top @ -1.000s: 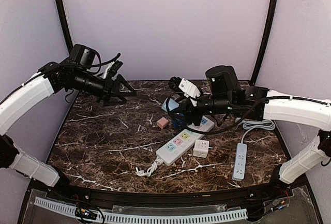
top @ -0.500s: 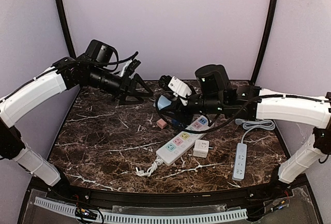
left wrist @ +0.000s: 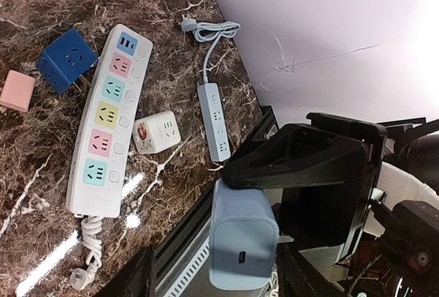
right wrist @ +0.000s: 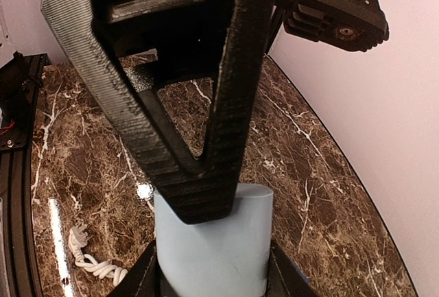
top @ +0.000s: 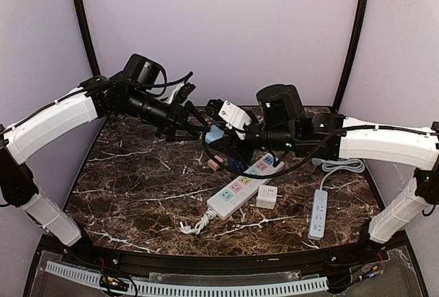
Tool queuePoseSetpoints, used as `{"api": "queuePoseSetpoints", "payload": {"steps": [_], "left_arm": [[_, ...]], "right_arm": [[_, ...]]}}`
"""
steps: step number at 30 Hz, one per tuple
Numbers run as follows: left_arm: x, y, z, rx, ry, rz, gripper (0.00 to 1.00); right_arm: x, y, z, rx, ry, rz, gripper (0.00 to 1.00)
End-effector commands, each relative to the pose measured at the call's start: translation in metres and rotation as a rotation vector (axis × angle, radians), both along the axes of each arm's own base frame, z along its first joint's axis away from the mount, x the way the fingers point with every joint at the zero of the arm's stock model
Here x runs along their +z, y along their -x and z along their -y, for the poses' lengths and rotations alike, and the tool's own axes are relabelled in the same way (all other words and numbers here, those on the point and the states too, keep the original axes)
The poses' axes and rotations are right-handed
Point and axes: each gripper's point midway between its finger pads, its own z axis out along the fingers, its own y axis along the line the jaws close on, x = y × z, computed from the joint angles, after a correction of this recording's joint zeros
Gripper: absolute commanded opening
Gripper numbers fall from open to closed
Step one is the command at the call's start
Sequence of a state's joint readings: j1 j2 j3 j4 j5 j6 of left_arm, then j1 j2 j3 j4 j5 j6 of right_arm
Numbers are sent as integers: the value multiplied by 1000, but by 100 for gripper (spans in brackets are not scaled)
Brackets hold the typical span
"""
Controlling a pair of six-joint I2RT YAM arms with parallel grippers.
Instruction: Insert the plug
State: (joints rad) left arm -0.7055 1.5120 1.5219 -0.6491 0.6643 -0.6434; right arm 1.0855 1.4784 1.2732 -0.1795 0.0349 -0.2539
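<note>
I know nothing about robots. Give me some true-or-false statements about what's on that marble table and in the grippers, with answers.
1. The long white power strip with pastel sockets lies flat on the dark marble table. True.
2. The dark blue cube adapter is plugged into it. False: it lies beside the strip's end, apart.
3. The right gripper holds a light blue charger block in the air. True.
4. The small pink block sits on the strip. False: it rests on the table.
</note>
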Motion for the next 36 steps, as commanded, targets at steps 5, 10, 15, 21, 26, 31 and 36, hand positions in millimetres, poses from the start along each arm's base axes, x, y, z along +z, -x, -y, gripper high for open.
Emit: {"api": "queuePoseSetpoints", "payload": {"steps": [5, 10, 15, 21, 26, 31, 36], "left_arm": [[15, 7, 12, -48, 66, -9, 53], [14, 8, 17, -68, 78, -24, 51], [13, 8, 21, -74, 85, -26, 43], [13, 6, 24, -76, 93, -35, 30], [12, 7, 26, -81, 97, -42, 19], [12, 7, 27, -86, 100, -43, 1], [19, 9, 23, -77, 108, -24, 1]], "right_arm": [[20, 5, -9, 31, -54, 48, 0], [20, 6, -10, 39, -53, 50, 0], [18, 6, -11, 43, -47, 58, 0], [18, 8, -12, 58, -44, 63, 0], [18, 8, -12, 62, -42, 70, 0], [21, 5, -12, 40, -48, 68, 0], [22, -2, -4, -31, -58, 46, 57]]}}
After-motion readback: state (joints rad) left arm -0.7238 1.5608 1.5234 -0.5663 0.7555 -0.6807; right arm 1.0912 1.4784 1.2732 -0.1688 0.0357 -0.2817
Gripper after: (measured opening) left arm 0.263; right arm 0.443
